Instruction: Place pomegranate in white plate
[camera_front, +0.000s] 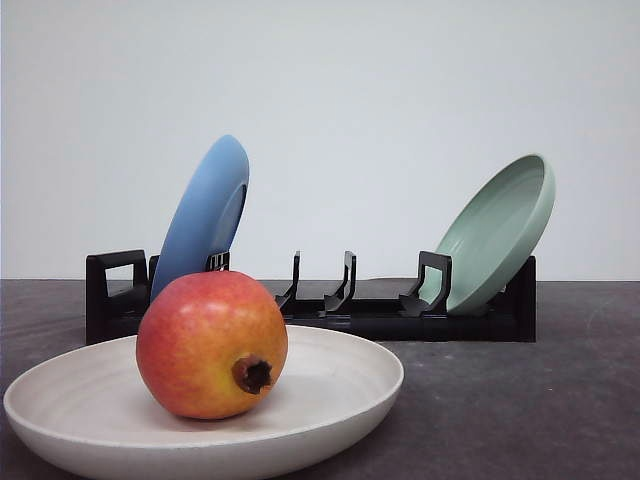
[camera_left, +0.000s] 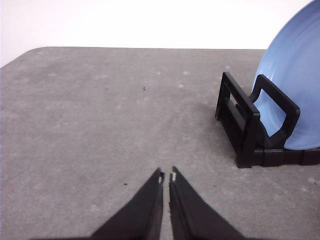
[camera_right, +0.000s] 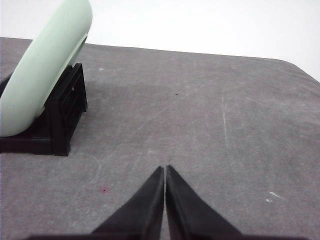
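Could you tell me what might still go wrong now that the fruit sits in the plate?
The pomegranate is round and rests near the middle of the shallow white plate, so a bump could roll it out. The blue plate leans steeply in the black rack just behind; a nudge there might tip it forward.

Red-orange pomegranate (camera_front: 211, 343) resting inside shallow white plate (camera_front: 340, 400), dark crown tip facing the camera

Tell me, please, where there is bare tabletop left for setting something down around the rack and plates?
Bare grey table lies beyond the black rack past its blue plate end, and past its pale green plate end. The near front is crowded: the white plate holding the pomegranate sits just before the rack.
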